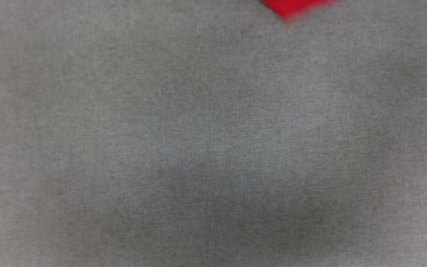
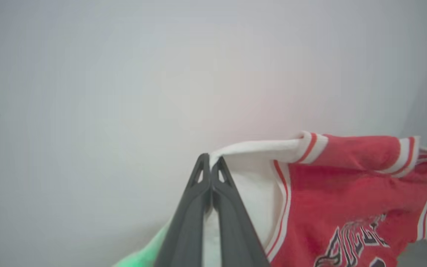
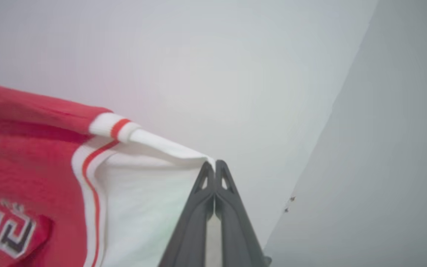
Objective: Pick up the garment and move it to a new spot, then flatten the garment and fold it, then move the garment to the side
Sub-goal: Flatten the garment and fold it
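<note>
The garment (image 2: 347,193) is a bright red jersey with white sleeves, red-striped armhole bands and dark lettering on the chest. In the left wrist view it hangs stretched to the right of my left gripper (image 2: 210,160), whose dark fingers are shut on the white sleeve edge. Seen from the right wrist, the garment (image 3: 28,155) spreads to the left of my right gripper (image 3: 214,165), which is shut on the other white sleeve edge. A blurred red tip of the garment (image 1: 293,8) pokes in at the top of the head view, above the grey cloth surface (image 1: 213,148).
A pale wall (image 2: 124,74) fills the background behind the garment in both wrist views. A room corner (image 3: 332,129) runs up the right side of the right wrist view. A green patch (image 2: 139,256) shows at the bottom by my left fingers.
</note>
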Available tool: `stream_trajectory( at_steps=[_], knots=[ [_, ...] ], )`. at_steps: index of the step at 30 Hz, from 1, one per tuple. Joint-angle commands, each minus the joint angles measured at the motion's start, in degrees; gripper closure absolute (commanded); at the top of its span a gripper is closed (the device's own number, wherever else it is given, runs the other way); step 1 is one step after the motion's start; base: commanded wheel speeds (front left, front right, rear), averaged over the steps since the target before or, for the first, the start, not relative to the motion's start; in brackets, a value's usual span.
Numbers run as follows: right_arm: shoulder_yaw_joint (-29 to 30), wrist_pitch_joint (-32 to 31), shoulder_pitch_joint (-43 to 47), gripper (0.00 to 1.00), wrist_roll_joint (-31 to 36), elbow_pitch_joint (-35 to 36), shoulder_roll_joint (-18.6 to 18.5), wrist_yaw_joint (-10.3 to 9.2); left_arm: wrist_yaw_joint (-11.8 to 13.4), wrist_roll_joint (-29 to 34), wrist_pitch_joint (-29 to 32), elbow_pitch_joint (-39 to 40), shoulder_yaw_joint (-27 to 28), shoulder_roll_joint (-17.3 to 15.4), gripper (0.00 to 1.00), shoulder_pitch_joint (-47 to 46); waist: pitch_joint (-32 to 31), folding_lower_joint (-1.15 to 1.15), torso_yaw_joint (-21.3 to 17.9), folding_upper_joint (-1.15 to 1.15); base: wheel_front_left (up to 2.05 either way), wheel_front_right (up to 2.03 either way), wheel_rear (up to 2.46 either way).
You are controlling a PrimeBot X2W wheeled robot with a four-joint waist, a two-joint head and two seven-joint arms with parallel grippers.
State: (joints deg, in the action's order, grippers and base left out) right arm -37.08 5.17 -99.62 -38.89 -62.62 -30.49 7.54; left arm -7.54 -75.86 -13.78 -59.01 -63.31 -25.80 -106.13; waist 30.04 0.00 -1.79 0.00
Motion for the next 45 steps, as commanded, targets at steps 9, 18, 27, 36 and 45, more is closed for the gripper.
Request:
stream_trajectory(
  at_steps=[9,18,27,36,45],
  knots=[
    [1.6,6.3,-1.8,1.0,5.4,-9.9,5.7,-0.09,0.1,1.0,-1.2,0.2,6.5,1.6,1.0,2.4,-6.9,0.0,1.6,0.0,0.0,0.0,0.0],
    [-6.2,1.5,16.5,1.0,0.3,0.3,2.6,-0.09,0.1,-4.1,2.5,16.9,-1.6,-6.9,1.0,25.4,-11.2,0.0,1.8,0.0,0.0,0.0,0.0],
    [-14.3,-9.7,43.1,1.0,-12.3,26.6,-10.6,-0.09,0.1,-7.6,0.4,34.9,-8.2,-18.4,1.0,48.9,-14.7,0.0,1.1,0.0,0.0,0.0,0.0],
    [-11.1,-17.8,63.3,1.0,-19.2,46.7,-22.8,-0.09,0.1,-5.4,-0.9,44.0,-9.6,-23.5,1.0,63.6,-16.7,0.0,0.7,0.0,0.0,0.0,0.0],
    [-1.7,-25.8,80.7,1.0,-22.2,59.8,-30.2,-0.09,0.1,-2.7,0.5,53.4,-10.0,-29.3,1.0,71.9,-16.4,0.0,1.1,0.0,0.0,0.0,0.0]
  ],
)
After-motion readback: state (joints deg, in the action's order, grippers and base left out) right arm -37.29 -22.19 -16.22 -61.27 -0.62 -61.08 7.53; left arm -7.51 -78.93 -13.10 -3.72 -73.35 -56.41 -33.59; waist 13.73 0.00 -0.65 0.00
